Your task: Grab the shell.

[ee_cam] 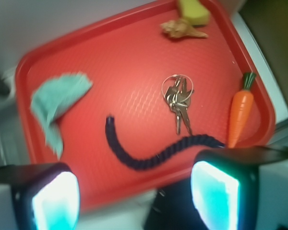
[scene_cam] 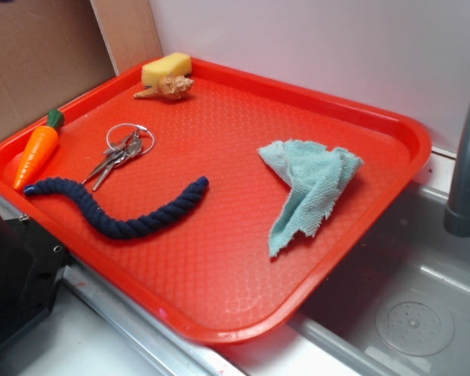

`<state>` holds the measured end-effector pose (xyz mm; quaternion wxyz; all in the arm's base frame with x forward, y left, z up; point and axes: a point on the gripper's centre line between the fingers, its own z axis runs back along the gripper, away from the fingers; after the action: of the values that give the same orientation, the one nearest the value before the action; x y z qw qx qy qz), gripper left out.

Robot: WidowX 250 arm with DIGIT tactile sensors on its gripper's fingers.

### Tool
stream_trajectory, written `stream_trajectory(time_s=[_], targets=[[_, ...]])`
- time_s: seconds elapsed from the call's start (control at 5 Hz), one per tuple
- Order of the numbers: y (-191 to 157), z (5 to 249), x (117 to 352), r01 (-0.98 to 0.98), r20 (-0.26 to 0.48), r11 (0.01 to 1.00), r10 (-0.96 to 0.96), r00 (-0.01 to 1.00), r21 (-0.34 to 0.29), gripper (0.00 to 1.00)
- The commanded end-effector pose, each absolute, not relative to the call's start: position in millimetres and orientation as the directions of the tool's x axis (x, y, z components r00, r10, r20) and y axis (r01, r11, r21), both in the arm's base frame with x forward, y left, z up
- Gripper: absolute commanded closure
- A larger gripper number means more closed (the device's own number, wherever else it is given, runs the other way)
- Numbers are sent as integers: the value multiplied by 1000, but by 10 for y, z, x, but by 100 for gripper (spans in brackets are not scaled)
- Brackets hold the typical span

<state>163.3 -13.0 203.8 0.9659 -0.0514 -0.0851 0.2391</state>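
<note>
My pincer (ee_cam: 134, 199) shows only in the wrist view: two dark fingers with glowing cyan pads (ee_cam: 55, 201), spread wide apart, nothing between them. It hangs above the near edge of the red tray (ee_cam: 134, 28), looking down its length, clear of everything on it. The arm itself is out of the exterior view.

No writing, brand or label legible anywhere I can see.

Closest below the pincer, a navy rope (ee_cam: 158, 151) lies in a curve near the tray's near edge. Just past it sits a bunch of keys (ee_cam: 178, 103) on a ring, touching nothing. An orange toy carrot (ee_cam: 240, 112) with a green top lies along the tray's side rim beside the rope's end. A crumpled light-blue cloth (ee_cam: 57, 103) lies toward the opposite side, well apart from the rest.

The shell (ee_cam: 182, 29) rests in the tray's far corner, on its side, pointed tip toward the carrot's side rim. A yellow sponge (ee_cam: 194, 12) sits just behind it against the far rim, seemingly touching.

Tray rests over a grey sink (scene_cam: 407, 305), with a grey pipe (scene_cam: 466, 157) beside it.
</note>
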Motion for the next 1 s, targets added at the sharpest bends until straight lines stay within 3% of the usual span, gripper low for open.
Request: stream_trajectory(time_s=[0.0,0.4,0.8], targets=[[300,1705,2213,-787,315,581,802,508,-209,0],[801,1340,2726,-909,387,349,889,244,-228,0],[1116,992,2951,-954,452,229,884,121,-191,0]])
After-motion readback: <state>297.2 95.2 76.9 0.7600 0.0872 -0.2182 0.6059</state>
